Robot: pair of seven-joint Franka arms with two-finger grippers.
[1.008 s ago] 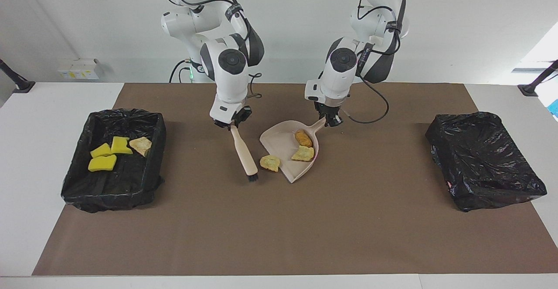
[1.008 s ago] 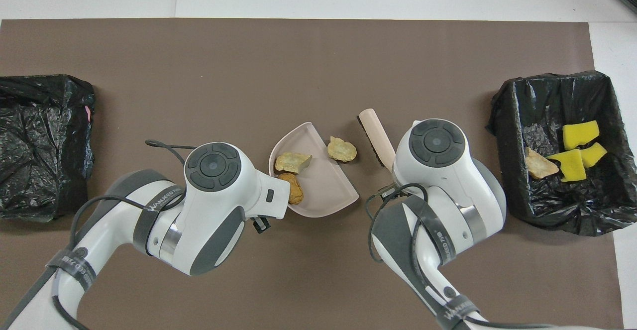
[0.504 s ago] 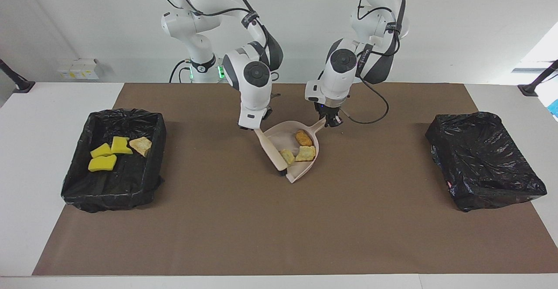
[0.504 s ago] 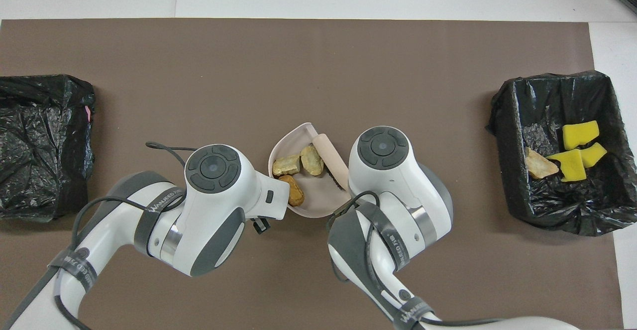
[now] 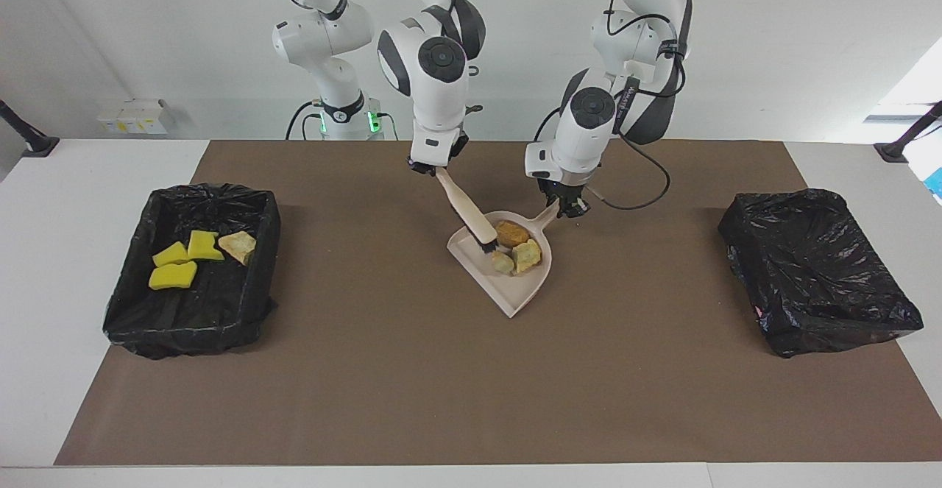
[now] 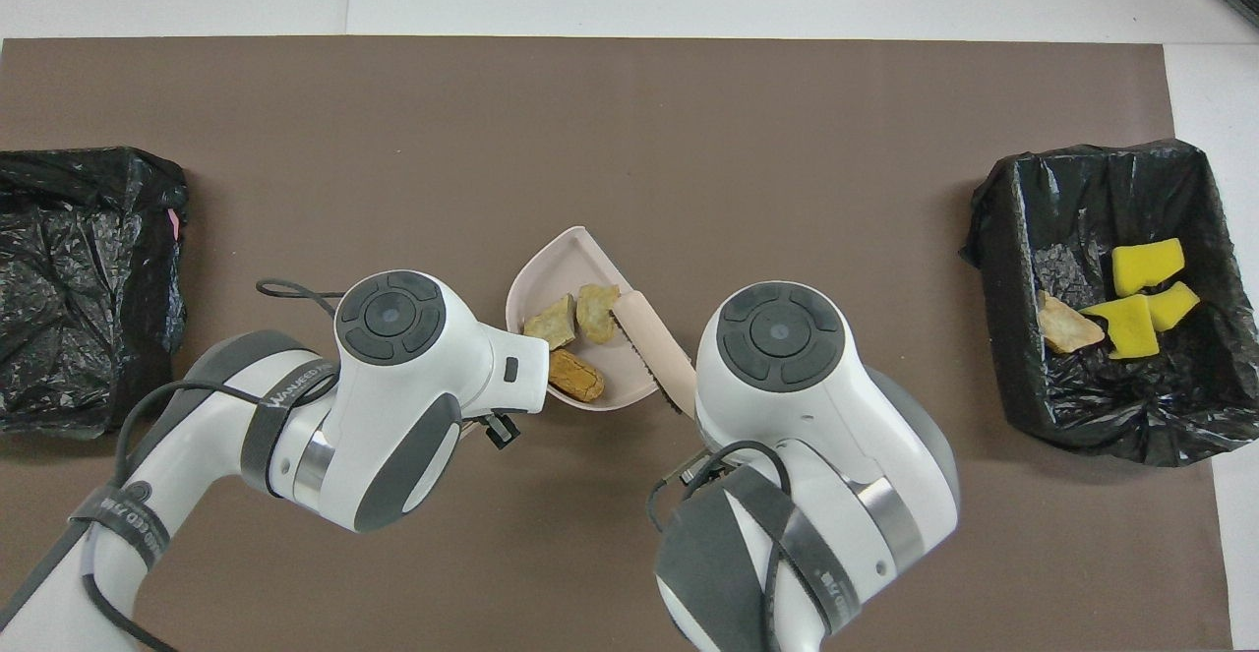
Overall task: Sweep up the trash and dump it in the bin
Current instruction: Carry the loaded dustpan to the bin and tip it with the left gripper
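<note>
The trash is lying in two places. Three tan-orange lumps [image 5: 515, 248] are sitting in the beige dustpan [image 5: 508, 285], just below and in front of the left gripper [image 5: 565, 207], which is clamping the pan's handle [image 5: 547, 216] with its fingers closed on it. The pan is resting on the brown mat [image 5: 412, 385] in the middle of the table, its open mouth pointing away from the robots.

The right gripper [image 5: 433, 168] is hanging over the mat beside the left one and is holding the brush [image 5: 465, 212] by the top of its handle, fingers shut around it. The brush is slanting down from that gripper over the pan, its dark bristle tip [image 5: 489, 248] raised just above the lumps on the right arm's side.

The rest of the trash, three yellow sponge chunks [image 5: 180, 260] and one pale bread-like piece [image 5: 238, 245], is lying in the black-lined bin [image 5: 147, 326] well apart from both grippers, at the right arm's end of the table. Another black-lined bin [image 5: 817, 282] is sitting at the left arm's end, well clear of the left gripper; what it is holding cannot be made out.
</note>
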